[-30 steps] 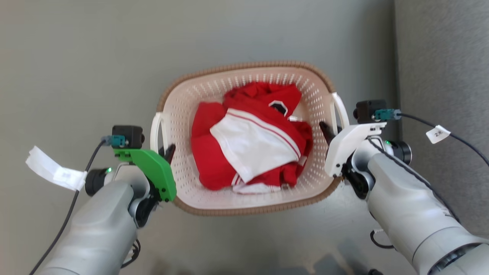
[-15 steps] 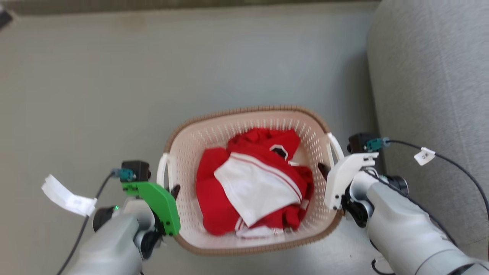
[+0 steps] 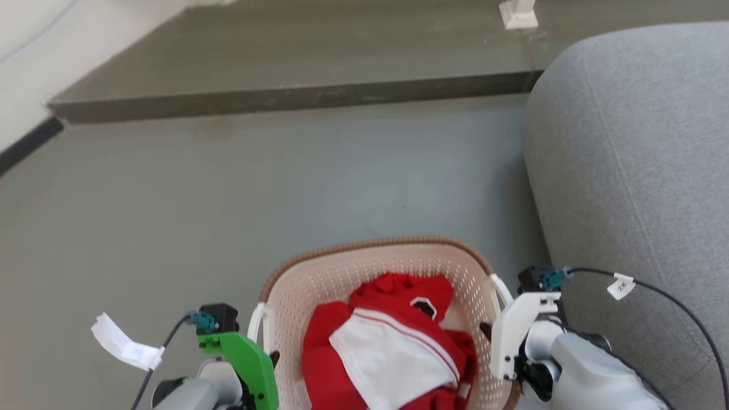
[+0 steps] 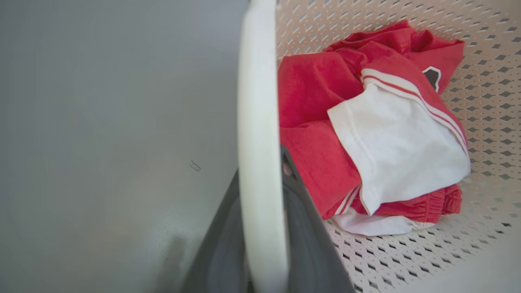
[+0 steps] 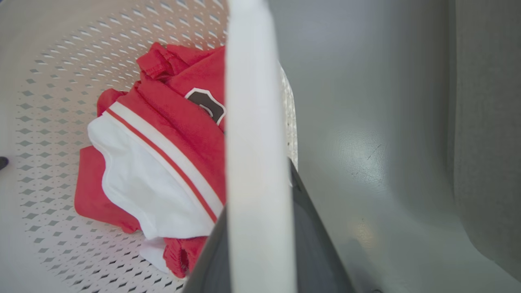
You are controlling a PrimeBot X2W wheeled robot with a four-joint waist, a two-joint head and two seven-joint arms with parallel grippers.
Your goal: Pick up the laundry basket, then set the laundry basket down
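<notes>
Left claw [image 4: 262, 175] is clamped on the white side handle [image 4: 260, 101] of the laundry basket [image 3: 364, 267], with one dark finger on each face of the bar. Right claw [image 5: 260, 183] grips the opposite handle [image 5: 254, 101] the same way. Held between them, the basket sits at the bottom centre of the head frame, over grey floor [image 3: 228, 199], with red-and-white clothing [image 3: 393, 353] heaped inside. Whether its base touches the floor cannot be told. Grey sofa [image 3: 638, 171] runs along the right side of that frame, near the basket.
</notes>
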